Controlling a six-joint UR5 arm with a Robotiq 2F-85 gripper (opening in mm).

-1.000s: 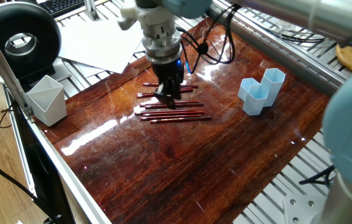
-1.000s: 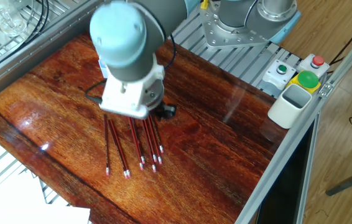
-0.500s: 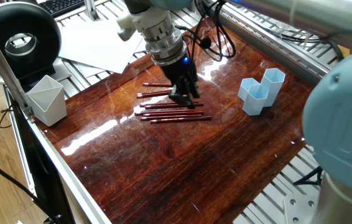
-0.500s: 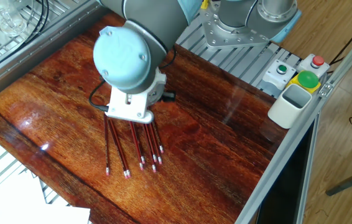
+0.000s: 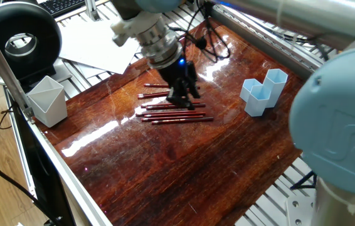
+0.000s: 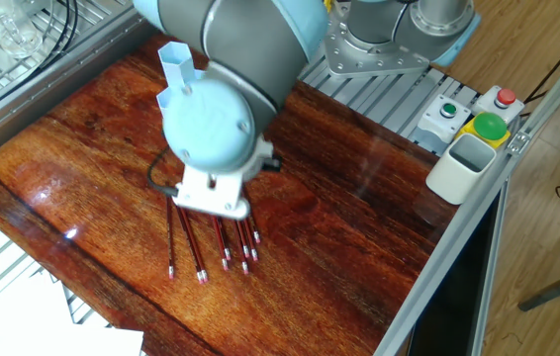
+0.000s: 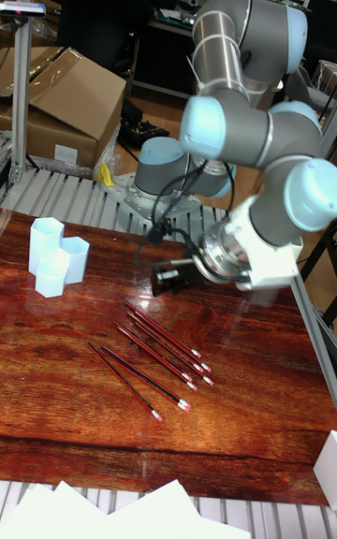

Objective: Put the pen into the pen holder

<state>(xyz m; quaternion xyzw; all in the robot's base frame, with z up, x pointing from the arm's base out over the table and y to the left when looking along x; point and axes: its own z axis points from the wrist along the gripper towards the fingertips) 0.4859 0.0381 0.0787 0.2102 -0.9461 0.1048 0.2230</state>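
The hand (image 5: 180,95) is seen low over the tabletop (image 5: 184,157), tilted, with its dark fingers above a cluster of red pens (image 5: 176,113) lying flat on the wood. In one fixed view the fingertips appear to meet the upper end of the cluster, but whether a pen is pinched between them cannot be told, since the fingers are dark and bunched against the dark pens; how far they are spread is likewise unclear. In the other fixed view the hand is mostly hidden under the arm's pale blue wrist joint (image 6: 209,133), and only the free ends of the pens (image 6: 223,242) are shown fanning out from beneath it. The tall fixed view alone shows the hand (image 7: 173,277) from the side, held just above the far ends of the pens (image 7: 159,352), without touching them. The pen holder (image 5: 263,91), light blue and made of joined hexagonal tubes, stands well apart from the hand, across the tabletop beyond the pens' far ends; it is also seen in the tall fixed view (image 7: 56,258). A pale angular cup (image 5: 47,100) stands well off on the hand's opposite side, at the tabletop's edge.
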